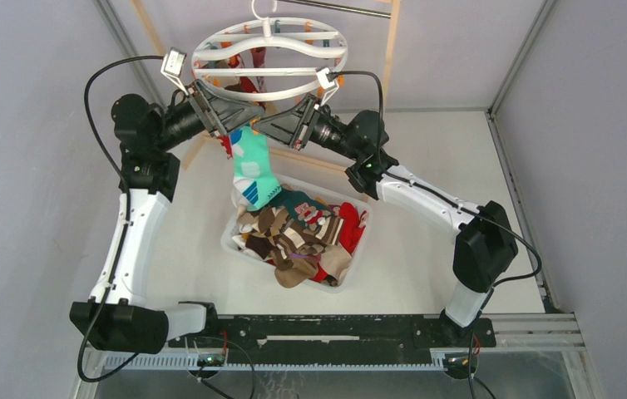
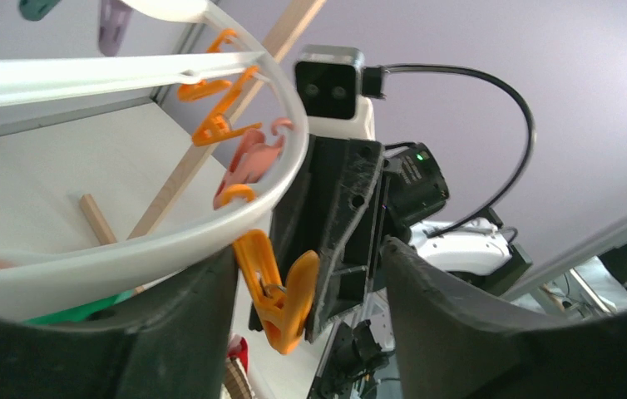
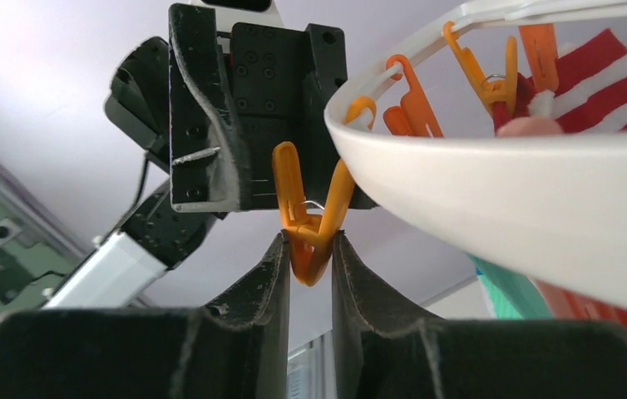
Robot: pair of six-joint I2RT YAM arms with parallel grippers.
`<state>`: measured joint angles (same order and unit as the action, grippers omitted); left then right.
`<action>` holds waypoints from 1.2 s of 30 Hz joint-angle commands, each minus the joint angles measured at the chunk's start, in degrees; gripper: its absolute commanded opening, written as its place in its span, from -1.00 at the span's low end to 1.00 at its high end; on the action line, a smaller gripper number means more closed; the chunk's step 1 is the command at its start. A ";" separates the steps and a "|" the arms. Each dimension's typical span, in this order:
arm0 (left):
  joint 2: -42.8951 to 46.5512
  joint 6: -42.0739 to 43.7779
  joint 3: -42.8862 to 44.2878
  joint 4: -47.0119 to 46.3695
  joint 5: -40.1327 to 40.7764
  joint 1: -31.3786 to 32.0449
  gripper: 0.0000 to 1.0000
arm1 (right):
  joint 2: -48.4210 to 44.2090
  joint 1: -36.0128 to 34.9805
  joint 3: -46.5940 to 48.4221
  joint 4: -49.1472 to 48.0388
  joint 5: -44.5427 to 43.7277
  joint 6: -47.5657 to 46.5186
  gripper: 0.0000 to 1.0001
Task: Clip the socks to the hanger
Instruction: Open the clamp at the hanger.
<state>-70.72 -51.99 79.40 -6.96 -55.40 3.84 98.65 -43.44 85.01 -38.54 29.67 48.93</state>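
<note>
The white ring hanger (image 1: 270, 91) hangs at the back, with orange pegs on its rim. A mint-teal sock (image 1: 254, 170) hangs below the rim between my two grippers; what holds it is hidden. My right gripper (image 3: 310, 237) is shut on the tip of an orange peg (image 3: 308, 212) under the ring (image 3: 501, 191). My left gripper (image 2: 308, 249) is open, with that orange peg (image 2: 281, 291) between its fingers, close to the left finger. The ring (image 2: 169, 241) rests across that finger. A strip of the teal sock (image 2: 77, 309) shows under the ring. In the top view, the left gripper (image 1: 229, 118) and right gripper (image 1: 281, 125) face each other.
A translucent tub (image 1: 231, 241) holding several brown, tan, red and green socks (image 1: 298, 237) stands below the hanger. A red-and-white striped sock (image 3: 609, 83) is clipped on the hanger. The pale wooden pole frame (image 1: 391, 50) stands behind it.
</note>
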 commanded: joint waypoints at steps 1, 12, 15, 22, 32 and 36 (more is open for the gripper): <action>1.87 7.19 1.01 5.68 5.58 0.03 -0.04 | -4.07 -4.35 1.38 11.51 -2.96 -12.08 -1.00; 4.00 16.31 2.25 17.52 12.90 0.12 -0.56 | -5.74 -9.48 3.99 20.75 -15.59 -25.42 -0.74; 3.47 15.35 2.49 17.48 11.01 0.13 -0.73 | -6.63 -8.58 2.24 18.75 -14.96 -22.21 -0.27; 1.30 9.31 3.39 13.63 2.69 0.08 -0.81 | -8.57 -4.66 -8.16 2.81 -10.38 -6.91 0.17; 0.35 3.30 3.62 8.11 -2.53 0.03 -0.81 | 0.42 -2.49 -8.51 -17.90 -8.31 14.33 0.28; 0.35 3.34 3.74 7.69 -2.82 -0.11 -0.83 | 2.30 -2.31 -7.81 -19.91 -8.72 17.13 0.24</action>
<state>-70.89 -47.55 79.55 3.49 -52.95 3.81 99.96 -46.11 75.92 -50.37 21.08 59.07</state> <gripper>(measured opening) 0.229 0.628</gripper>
